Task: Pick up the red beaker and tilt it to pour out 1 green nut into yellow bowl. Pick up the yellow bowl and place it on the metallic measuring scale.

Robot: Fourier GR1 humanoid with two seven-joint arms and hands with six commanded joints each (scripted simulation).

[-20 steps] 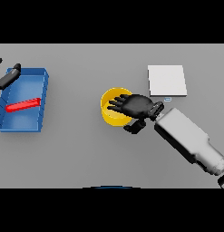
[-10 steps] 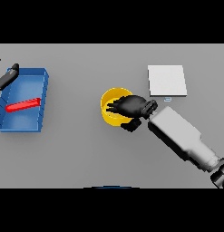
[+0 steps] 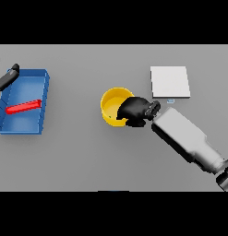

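Yellow bowl (image 3: 114,103) sits on the grey table (image 3: 87,156) near the middle of the view, and the right robot hand (image 3: 135,111) lies over its right-hand rim with dark fingers curled down onto that edge, gripping the bowl. The white and grey forearm (image 3: 184,140) behind this robot hand runs off toward the lower right corner. A small green nut lies inside the bowl, just left of the fingers; the rest of the inside that shows is plain yellow. Just beyond the right robot hand, up and to its right, lies the metallic measuring scale (image 3: 170,81), a flat pale square, apart from the bowl and not touching it. Well away on the far left side from the gripping robot hand stands a blue tray (image 3: 41,99), and inside it the red beaker (image 3: 23,107) lies on its side, slightly slanted, roughly in the tray's middle. The left robot hand (image 3: 6,77) shows at the left edge, over the tray's upper left corner, well apart from the bowl; whether its fingers are straight or curled cannot be told.
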